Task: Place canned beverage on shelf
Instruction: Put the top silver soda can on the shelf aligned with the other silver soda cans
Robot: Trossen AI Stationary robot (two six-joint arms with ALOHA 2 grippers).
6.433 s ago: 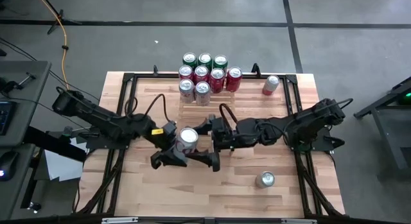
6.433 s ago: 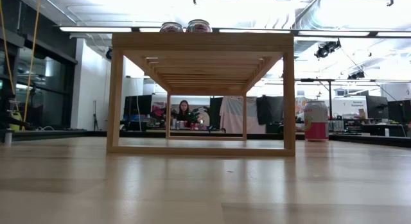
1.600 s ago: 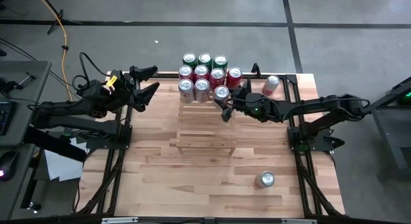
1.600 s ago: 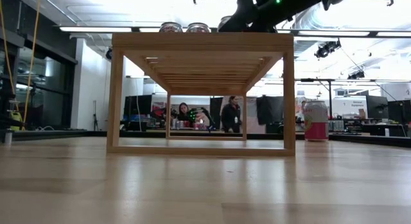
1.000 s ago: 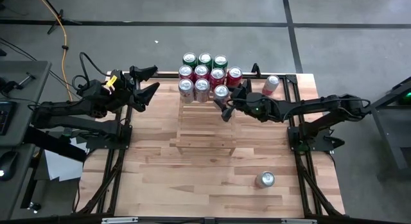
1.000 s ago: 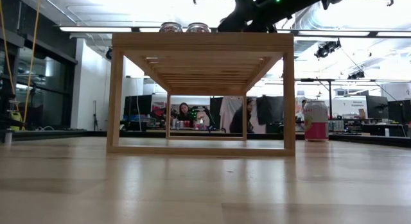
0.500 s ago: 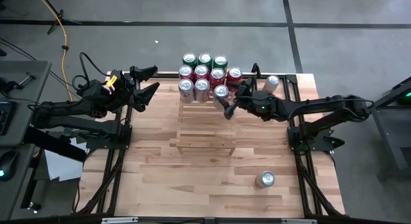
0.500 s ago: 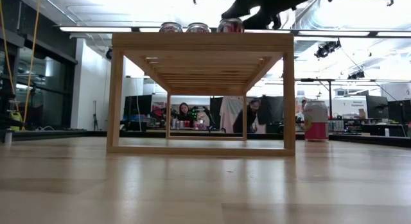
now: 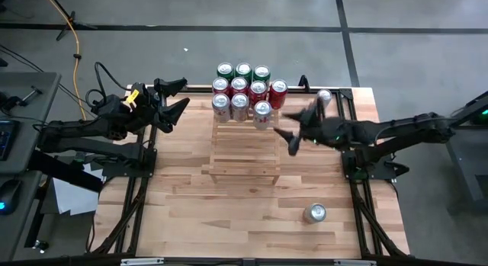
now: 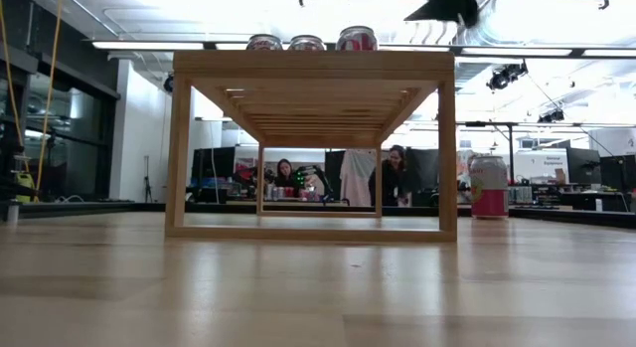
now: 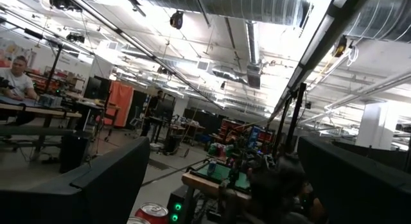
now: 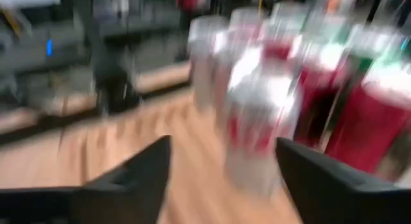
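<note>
Table [image 9: 191, 205]: your pale butcher-block top fills the middle of the high view, black framing rails down both sides.
Shelf [image 9: 244, 148]: light wooden slatted rack, rectangular, centre of the high view; in the low view you see its short legs and the slats from beneath.
Left gripper [image 9: 177, 98]: parked upper left, clear of the shelf, fingers spread wide, holding nothing.
Right gripper [image 9: 293, 129]: just right of the shelf, dark fingers parted wide and empty, no contact with any can.
Placed can [image 9: 262, 112]: silver-and-red cylinder, upright on the shelf's far end, just short of the packed cluster of red, green and silver cans.
Loose cans: one standing upper right [image 9: 323, 97], one silver can [image 9: 315, 213] lower right on the table.
</note>
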